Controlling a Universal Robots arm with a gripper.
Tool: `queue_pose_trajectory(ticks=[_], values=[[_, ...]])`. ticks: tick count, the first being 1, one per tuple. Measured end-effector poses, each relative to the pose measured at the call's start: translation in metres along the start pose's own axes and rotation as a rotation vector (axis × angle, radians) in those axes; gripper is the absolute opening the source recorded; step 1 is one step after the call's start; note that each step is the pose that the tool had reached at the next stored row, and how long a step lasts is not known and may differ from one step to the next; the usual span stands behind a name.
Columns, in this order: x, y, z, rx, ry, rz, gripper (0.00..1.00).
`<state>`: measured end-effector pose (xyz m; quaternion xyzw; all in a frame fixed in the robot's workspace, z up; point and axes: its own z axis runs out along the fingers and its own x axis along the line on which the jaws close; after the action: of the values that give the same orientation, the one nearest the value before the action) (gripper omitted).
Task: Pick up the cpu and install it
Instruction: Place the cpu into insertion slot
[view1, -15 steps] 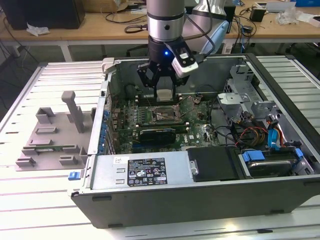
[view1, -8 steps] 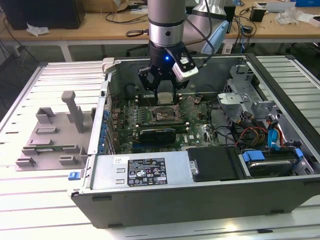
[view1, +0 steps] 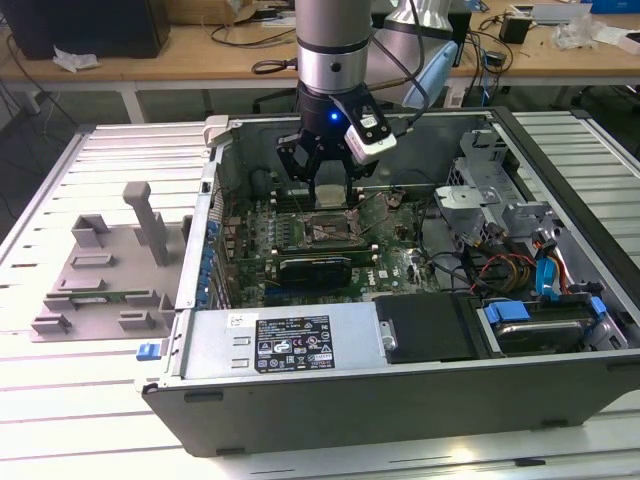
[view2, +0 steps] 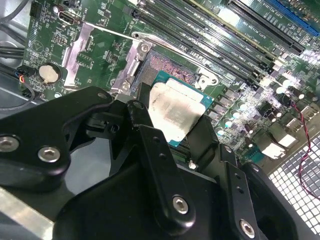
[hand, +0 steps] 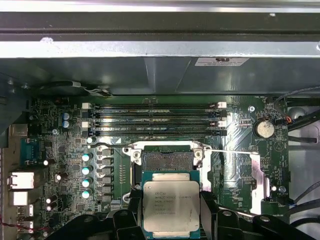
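One gripper (view1: 328, 190) reaches down into the open computer case (view1: 400, 400), in the upper middle of the exterior view. Its two black fingers (hand: 134, 212) are drawn in against opposite edges of the single cpu (hand: 171, 207) and clamp it flat, silvery top up. In both wrist views the chip hangs over the near edge of the one socket (hand: 167, 161), whose pin field lies exposed. The socket's metal load plate (hand: 255, 175) is swung open to the side, and its thin lever runs along the socket's far edge. Beyond the socket, four long dark memory slots (hand: 155, 122) run in parallel, and one coin battery (hand: 264, 129) sits near the load plate. In the exterior view a black card (view1: 315, 268) lies just below the socket. A grey power supply (view1: 290, 345) lines the case's lower wall, with a drive bay with blue tabs (view1: 530, 325) at the lower right. At the exterior view's left, outside the case, one grey plastic tray (view1: 105, 265) with upright blocks rests on the slatted table (view1: 60, 400).
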<state>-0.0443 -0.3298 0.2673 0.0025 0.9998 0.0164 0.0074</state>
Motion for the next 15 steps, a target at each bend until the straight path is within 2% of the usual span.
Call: queue_pose_trajectory(ticks=[5, 6, 7, 11, 13, 15], values=[[0.0000, 0.0000, 0.0001, 0.0000, 0.0000, 0.000, 0.55], [0.0000, 0.0000, 0.0001, 0.0002, -0.0004, 0.013, 0.55], [0.0000, 0.0000, 0.0001, 0.0008, -0.0020, 0.058, 0.55], [0.0000, 0.0000, 0.0003, 0.0022, -0.0051, 0.156, 0.55], [0.0000, 0.0000, 0.0003, 0.0028, -0.0062, 0.187, 0.55], [0.0000, 0.0000, 0.0005, 0.0035, -0.0080, 0.243, 0.55]])
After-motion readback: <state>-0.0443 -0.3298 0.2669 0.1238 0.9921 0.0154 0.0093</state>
